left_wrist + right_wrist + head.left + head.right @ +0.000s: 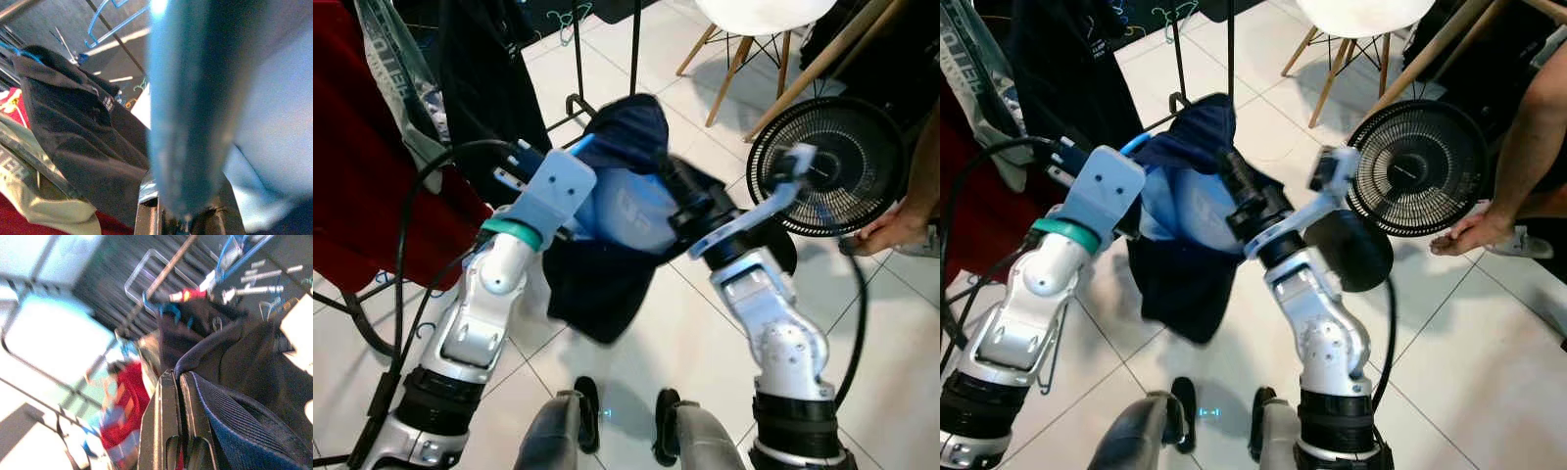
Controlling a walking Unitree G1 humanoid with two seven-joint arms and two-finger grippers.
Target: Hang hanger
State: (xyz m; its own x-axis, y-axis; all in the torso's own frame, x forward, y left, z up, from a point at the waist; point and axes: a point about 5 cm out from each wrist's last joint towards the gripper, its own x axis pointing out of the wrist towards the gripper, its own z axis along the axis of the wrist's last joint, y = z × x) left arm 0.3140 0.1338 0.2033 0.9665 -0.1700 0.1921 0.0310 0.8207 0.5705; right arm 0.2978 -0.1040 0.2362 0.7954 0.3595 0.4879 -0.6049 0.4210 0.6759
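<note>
- Garment (pixel 607 235): dark navy cloth with a pale blue panel bearing white lettering; soft, bunched, hem hanging limp above the tiled floor (pixel 685 343). Held up between both arms in front of the robot, presumably to carry it to the rack.
- Hanger (pixel 188 107): blue, smooth, plastic by the look; seen close and blurred in the left wrist view, largely wrapped in the garment. Not yet on any rail.
- Left gripper (pixel 514 168): at the garment's left edge by the hanger; whether its jaws are together or apart cannot be told.
- Right gripper (pixel 178 382): long black fingers pressed together on a ribbed navy fold of the garment.
- Clothes rack (pixel 634 49): thin black metal uprights, beyond the garment; dark and red clothing hangs alongside.
- Fan (pixel 827 166): round black wire grille, on the floor to the right; a person's bare foot rests beside it.
</note>
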